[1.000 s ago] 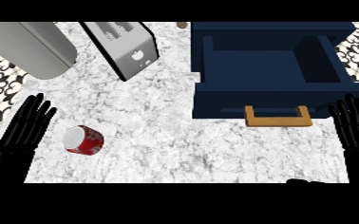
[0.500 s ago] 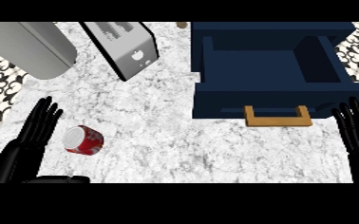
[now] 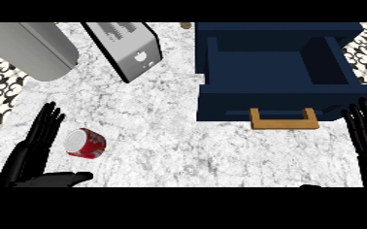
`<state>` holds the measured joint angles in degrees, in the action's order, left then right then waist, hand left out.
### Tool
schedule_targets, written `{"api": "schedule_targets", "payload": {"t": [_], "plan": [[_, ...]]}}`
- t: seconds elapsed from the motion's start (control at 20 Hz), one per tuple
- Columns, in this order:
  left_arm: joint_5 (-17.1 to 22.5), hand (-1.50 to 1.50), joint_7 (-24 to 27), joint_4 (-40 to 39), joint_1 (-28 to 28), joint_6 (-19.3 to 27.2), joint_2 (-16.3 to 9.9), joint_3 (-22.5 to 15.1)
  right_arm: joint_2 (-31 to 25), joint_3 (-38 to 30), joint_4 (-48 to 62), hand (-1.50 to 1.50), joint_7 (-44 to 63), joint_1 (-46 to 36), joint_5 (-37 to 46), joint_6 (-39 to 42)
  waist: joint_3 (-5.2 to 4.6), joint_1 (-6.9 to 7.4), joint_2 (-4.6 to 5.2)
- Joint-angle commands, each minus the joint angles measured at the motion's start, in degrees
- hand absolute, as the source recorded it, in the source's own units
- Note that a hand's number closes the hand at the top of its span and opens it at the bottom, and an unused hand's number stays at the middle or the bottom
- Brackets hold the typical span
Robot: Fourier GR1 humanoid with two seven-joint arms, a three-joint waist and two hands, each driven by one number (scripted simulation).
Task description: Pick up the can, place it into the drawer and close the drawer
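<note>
— Looking down from the head view: standing upright on the white marbled counter (image 3: 186, 140), lower left, a red can (image 3: 87, 143) with its pale silver end turned up and to the left. Not resting in the drawer; sitting well apart from it, out on the bare stone.

— And beside it?

— Standing just left of the can, the left hand (image 3: 32, 150), fingers straight and slanting upward, thumb (image 3: 61, 178) stretching out to the right below the can. Released, grasping nothing; hard to tell whether touching the can or merely flanking it.

— Over on the other side?

— Showing at the right edge, the right hand (image 3: 356, 126), only the fingers coming into view, straight and pointing up, holding nothing. Resting just beside the drawer's front corner.

— Describing the drawer itself?

— Standing open at upper right, a dark blue drawer (image 3: 276, 77), its interior showing nothing but blue floor and walls. Facing the viewer, a tan wooden handle (image 3: 283, 121) jutting from the front panel.

— Filling out the back of the counter?

— Leaning at an angle near top centre, a silver toaster (image 3: 129, 48) with dark side panels. Sitting at far left, a rounded grey appliance (image 3: 36, 48), partly cut off by the edge. Peeking in at both sides, patterned black-and-white tile (image 3: 10, 82).
</note>
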<state>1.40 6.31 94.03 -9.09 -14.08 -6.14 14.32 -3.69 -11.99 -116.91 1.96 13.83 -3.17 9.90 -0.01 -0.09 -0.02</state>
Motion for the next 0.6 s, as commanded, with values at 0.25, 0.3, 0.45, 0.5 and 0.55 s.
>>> {"api": "schedule_targets", "payload": {"t": [0.25,0.3,0.45,0.5,0.55], "plan": [[-1.99,-1.50,8.71,-9.51,0.32,-0.94,-1.56,2.04,0.18,-2.15,2.76,-1.50,-3.21,0.38,-0.17,2.37,0.01,0.01,-0.01],[-1.60,-1.50,6.79,-7.69,-0.34,-1.50,-2.14,2.15,1.81,0.31,0.64,-1.50,-0.58,0.15,0.87,1.12,0.01,0.05,-0.01],[-1.75,-1.50,12.72,-12.82,-1.48,-2.55,-2.48,3.22,1.35,-1.75,1.94,-1.50,-4.27,1.85,-0.20,2.58,0.00,0.01,-0.01],[-2.29,-1.50,12.96,-17.85,3.30,-2.56,-4.16,3.66,1.96,1.08,2.60,-1.50,-1.95,-2.71,3.55,-0.20,-0.01,0.02,0.04],[-1.27,-1.50,11.60,-12.56,-2.15,-3.75,-3.13,3.21,0.32,-1.42,-2.59,-1.50,-0.22,2.44,-0.78,3.39,0.00,0.00,-0.04]]}}
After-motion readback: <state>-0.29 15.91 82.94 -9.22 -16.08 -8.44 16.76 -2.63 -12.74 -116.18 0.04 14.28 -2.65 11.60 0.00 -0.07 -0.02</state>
